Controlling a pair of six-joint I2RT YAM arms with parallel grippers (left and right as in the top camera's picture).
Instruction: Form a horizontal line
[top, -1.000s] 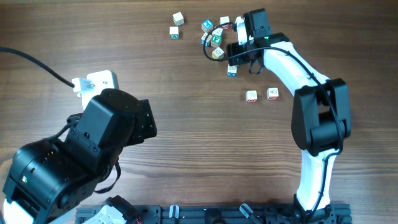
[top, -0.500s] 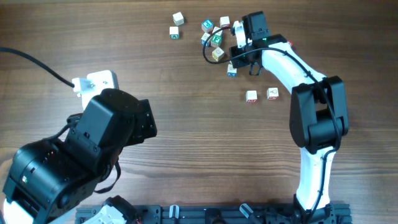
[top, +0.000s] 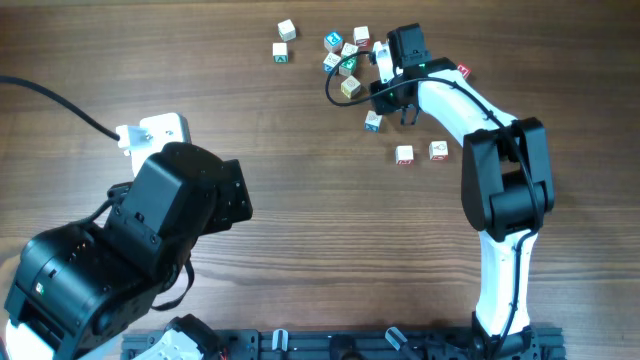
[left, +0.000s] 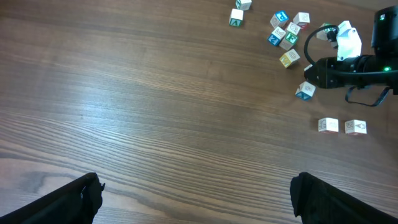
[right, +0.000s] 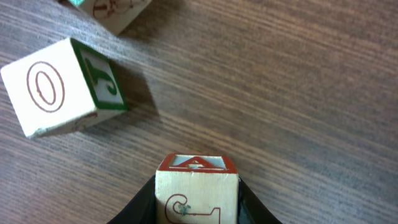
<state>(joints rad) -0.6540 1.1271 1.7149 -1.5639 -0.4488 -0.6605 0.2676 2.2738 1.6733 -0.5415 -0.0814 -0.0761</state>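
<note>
The left gripper (left: 196, 183) hangs over bare wooden table (left: 155, 112). Its two dark fingers (left: 62, 202) stand wide apart with nothing between them.

Far ahead of those fingers, to the right, is a loose cluster of alphabet cubes (top: 347, 65). Two more single cubes (top: 281, 50) sit off to its left.

The right gripper (right: 196, 208) is at the cluster's edge. Its fingers (right: 144, 205) are closed on either side of an A cube (right: 196, 180), which has a red-bordered A on top and a red drawing on the near face. Ahead and to the left of these fingers, apart from them, the O cube (right: 62, 87) lies tilted, with a green J on its side.

The horizontal line (top: 404, 154) is only two red-lettered cubes, side by side with a small gap. It lies near the right fingers, back toward that arm's base and to the right.
</note>
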